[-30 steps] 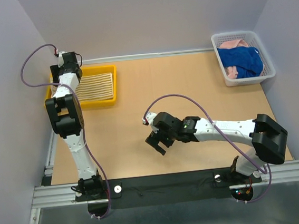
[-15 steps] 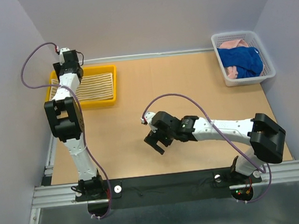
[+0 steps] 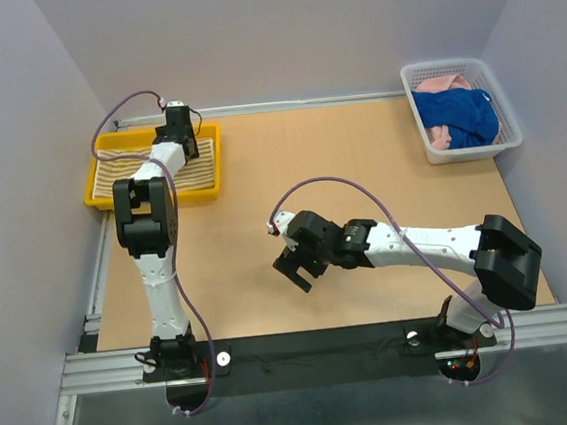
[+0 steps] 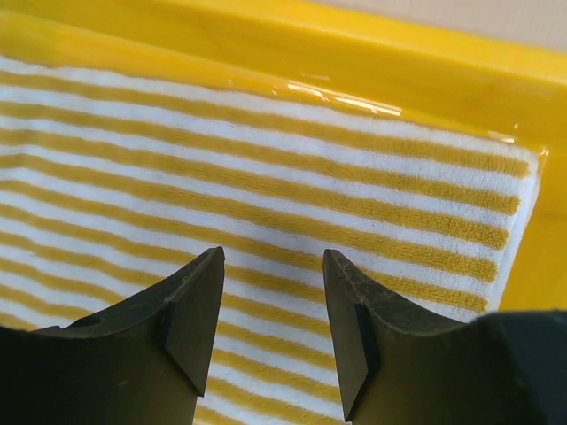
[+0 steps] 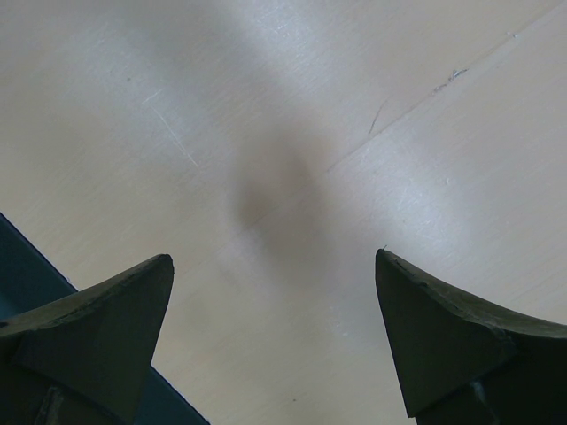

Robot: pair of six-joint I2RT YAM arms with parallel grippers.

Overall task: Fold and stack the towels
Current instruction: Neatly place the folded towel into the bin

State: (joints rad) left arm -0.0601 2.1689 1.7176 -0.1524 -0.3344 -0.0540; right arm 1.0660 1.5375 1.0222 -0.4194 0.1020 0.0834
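Two grippers above one wooden table (image 3: 360, 175), as I view them from my remote station. (a) The yellow tray (image 3: 94, 196) lies directly under my left gripper (image 4: 270, 266), its far wall just beyond the fingertips in the left wrist view. (b) The white basket (image 3: 469, 152) stands well apart from both grippers, far ahead and to the right of my right gripper (image 3: 295, 270). (c) The striped towel (image 4: 266, 177), yellow and cream, lies flat in the tray beneath the left gripper, one corner ahead and to the right of the fingers. (d) The blue towel (image 3: 455, 116) sits bunched in the basket on top of the pink towel (image 3: 440, 84). (e) Left gripper: jaws apart, nothing between them, close above the stripes; I cannot tell whether the tips touch the cloth. (f) Right gripper: jaws spread wide over bare table, holding nothing.
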